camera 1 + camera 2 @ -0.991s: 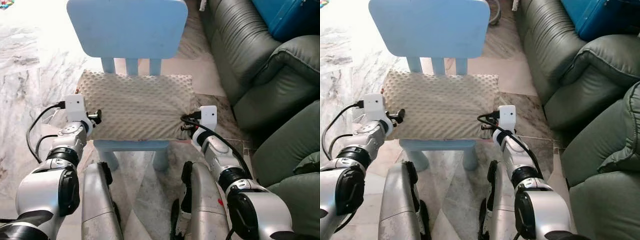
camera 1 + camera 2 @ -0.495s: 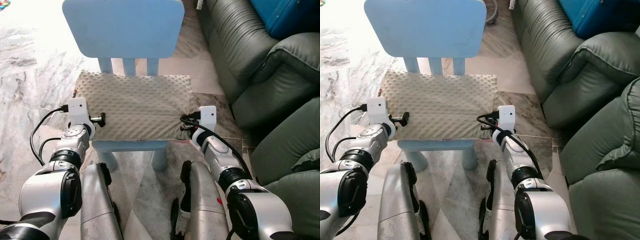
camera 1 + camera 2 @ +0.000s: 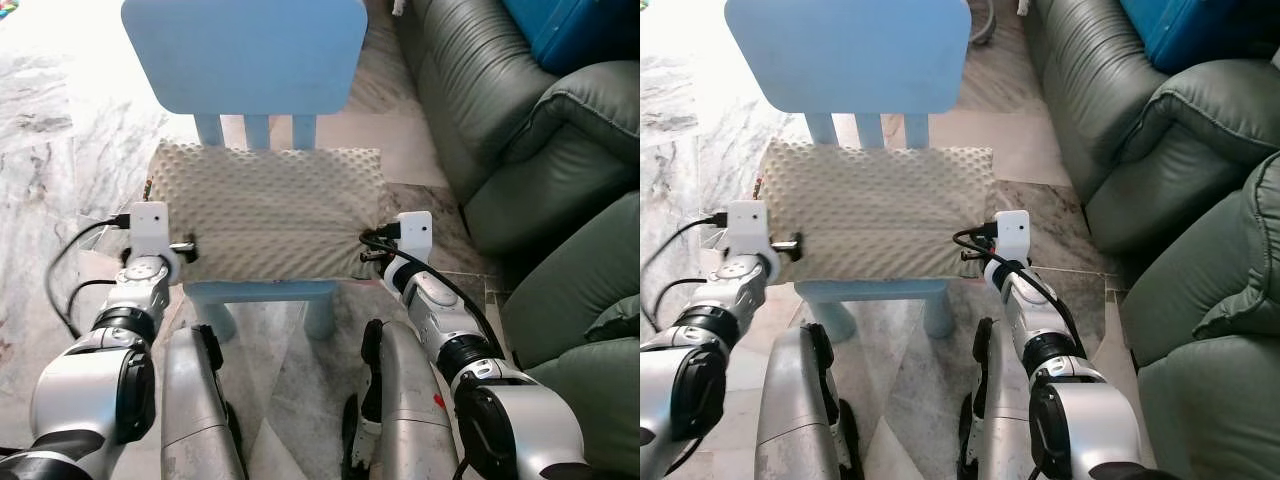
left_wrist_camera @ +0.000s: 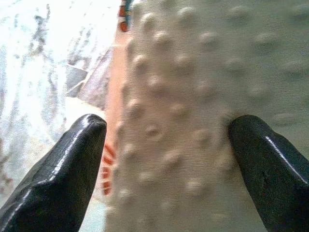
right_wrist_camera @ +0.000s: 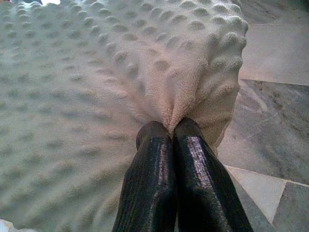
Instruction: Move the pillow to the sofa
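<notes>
Two grippers flank a cream, bumpy-textured pillow (image 3: 268, 212) that lies flat on the seat of a small light-blue plastic chair (image 3: 245, 55), covering the seat almost fully from side to side. The right gripper (image 5: 170, 129) has its two black fingers clenched together on a pinch of the pillow's fabric at its right front corner; the wrist view shows the cloth gathered into a small fold just at the fingertips. The left gripper (image 4: 166, 126) is released, its fingers spread wide at the pillow's left edge: one black finger (image 4: 263, 162) presses on the knobbly top surface, while the other (image 4: 63, 169) sits off the edge, over the pale floor. A dark green leather sofa (image 3: 500, 110) stands to the robot's right, beside the chair but apart from it, with a blue object (image 3: 585, 30) resting on its cushion. The floor (image 3: 60, 130) is white and grey veined marble. The robot's silver legs (image 3: 200, 410) show below the chair's front edge
</notes>
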You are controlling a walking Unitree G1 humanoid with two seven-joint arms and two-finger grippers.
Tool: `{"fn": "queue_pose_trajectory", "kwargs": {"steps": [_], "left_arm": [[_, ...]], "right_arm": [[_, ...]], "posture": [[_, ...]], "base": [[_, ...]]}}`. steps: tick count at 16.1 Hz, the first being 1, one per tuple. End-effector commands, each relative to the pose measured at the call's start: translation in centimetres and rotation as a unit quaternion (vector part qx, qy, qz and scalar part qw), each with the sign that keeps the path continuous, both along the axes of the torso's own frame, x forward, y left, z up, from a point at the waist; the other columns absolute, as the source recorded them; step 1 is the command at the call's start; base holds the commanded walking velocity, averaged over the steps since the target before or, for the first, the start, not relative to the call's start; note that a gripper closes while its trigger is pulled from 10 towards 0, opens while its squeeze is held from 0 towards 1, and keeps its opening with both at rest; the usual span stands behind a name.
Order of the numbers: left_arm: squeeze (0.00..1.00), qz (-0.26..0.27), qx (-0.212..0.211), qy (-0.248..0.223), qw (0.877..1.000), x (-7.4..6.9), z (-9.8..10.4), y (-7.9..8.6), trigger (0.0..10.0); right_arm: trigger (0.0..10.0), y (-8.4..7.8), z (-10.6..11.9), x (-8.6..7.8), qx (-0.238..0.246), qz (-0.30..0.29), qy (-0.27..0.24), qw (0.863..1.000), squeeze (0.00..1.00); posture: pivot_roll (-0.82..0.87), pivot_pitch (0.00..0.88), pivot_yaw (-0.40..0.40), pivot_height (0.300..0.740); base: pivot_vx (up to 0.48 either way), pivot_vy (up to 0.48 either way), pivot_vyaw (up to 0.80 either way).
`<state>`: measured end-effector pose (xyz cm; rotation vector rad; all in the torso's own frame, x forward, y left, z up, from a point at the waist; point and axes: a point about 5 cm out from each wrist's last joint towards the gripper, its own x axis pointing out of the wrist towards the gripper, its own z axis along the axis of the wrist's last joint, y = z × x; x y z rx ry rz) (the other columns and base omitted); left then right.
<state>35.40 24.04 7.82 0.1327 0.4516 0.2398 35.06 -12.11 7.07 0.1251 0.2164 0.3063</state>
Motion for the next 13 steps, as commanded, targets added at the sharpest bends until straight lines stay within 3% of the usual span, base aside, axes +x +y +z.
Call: {"fn": "queue_pose_trajectory", "kwargs": {"steps": [1,5,6,7,10,11,12,13], "left_arm": [[0.00,0.007,0.005,0.024,1.000,-0.9,-1.2,0.4,10.0],[0.00,-0.026,-0.019,0.058,0.998,-1.8,-3.3,-1.5,10.0],[0.00,-0.024,-0.021,0.059,0.998,-2.1,-3.6,-1.6,2.9],[0.00,-0.019,-0.034,0.062,0.997,-2.5,-4.2,-1.6,0.0],[0.00,0.017,-0.026,0.068,0.997,-3.4,-4.9,-0.7,0.2],[0.00,0.019,-0.019,0.066,0.997,-3.4,-4.9,-0.7,10.0],[0.00,0.022,-0.020,0.067,0.997,-3.6,-5.1,-0.7,10.0],[0.00,0.034,-0.043,0.064,0.996,-3.8,-5.5,-1.0,3.6]], "right_arm": [[0.0,-0.8,-0.3,-0.2,-0.007,-0.011,0.005,1.000,0.00],[0.0,-0.8,-0.5,-0.4,-0.007,-0.011,0.006,1.000,0.00],[0.0,-0.7,-0.5,-0.4,-0.004,-0.010,0.006,1.000,0.00],[0.0,-0.5,-0.6,-0.5,0.001,-0.007,0.006,1.000,0.00],[0.0,-0.7,-0.7,-0.9,0.009,-0.010,0.000,1.000,0.00],[0.0,-1.0,-0.7,-1.1,0.013,-0.017,0.000,1.000,0.00],[0.0,-1.1,-0.8,-1.3,0.017,-0.022,0.000,1.000,0.00],[0.0,-1.3,-1.0,-1.5,0.023,-0.030,0.002,0.999,0.00]], "posture": [[-0.03,0.239,-0.066,0.513],[-0.04,0.249,-0.064,0.513],[-0.04,0.251,-0.064,0.513],[-0.05,0.259,-0.063,0.513],[-0.08,0.293,-0.068,0.513],[-0.08,0.309,-0.072,0.513],[-0.09,0.319,-0.074,0.513],[-0.09,0.326,-0.076,0.513]], "base": [[0.000,0.000,0.00],[0.000,0.000,0.00],[0.000,0.000,0.00],[0.000,0.000,0.00],[0.000,0.000,0.00],[0.000,0.000,0.00],[0.000,0.000,0.00],[0.000,0.000,0.00]]}}
